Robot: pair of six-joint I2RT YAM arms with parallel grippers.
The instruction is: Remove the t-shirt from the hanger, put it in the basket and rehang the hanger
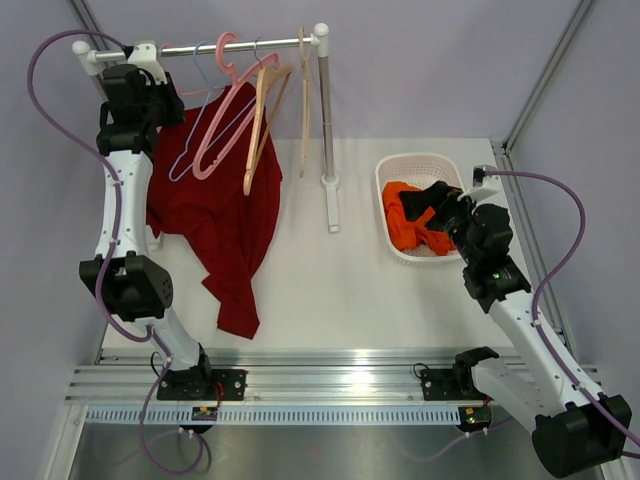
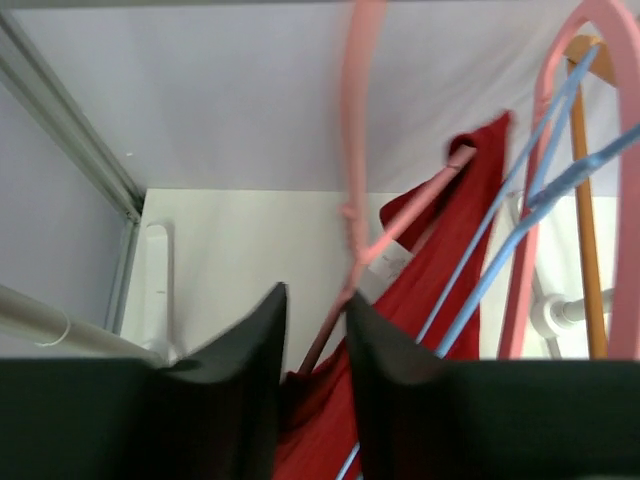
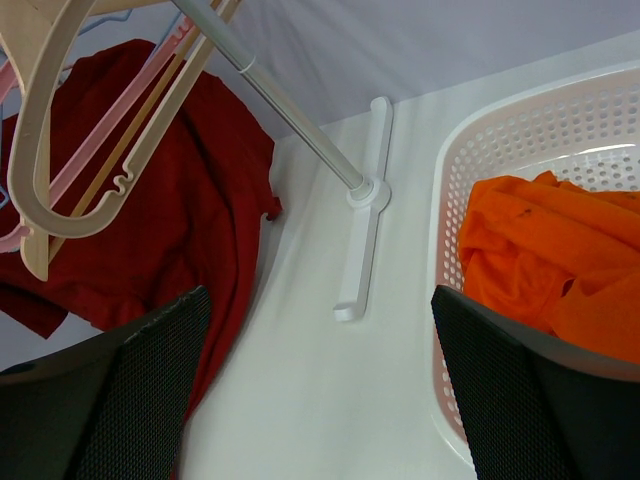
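A dark red t-shirt (image 1: 225, 215) hangs from a pink hanger (image 1: 232, 115) on the rack rail (image 1: 250, 47), its lower part draped onto the table. My left gripper (image 1: 170, 108) is raised to the shirt's left shoulder. In the left wrist view its jaws (image 2: 315, 300) stand close together around red cloth (image 2: 450, 240) and the pink hanger's arm (image 2: 420, 205). My right gripper (image 1: 442, 208) is wide open and empty, high over the table beside the basket; in the right wrist view (image 3: 320, 295) the t-shirt (image 3: 200, 170) is at the left.
Blue (image 1: 200, 75), pink and wooden (image 1: 262, 130) hangers crowd the rail. The rack post (image 1: 327, 120) and its foot (image 3: 360, 240) stand mid-table. A white basket (image 1: 400, 165) at the right holds an orange cloth (image 1: 405, 228).
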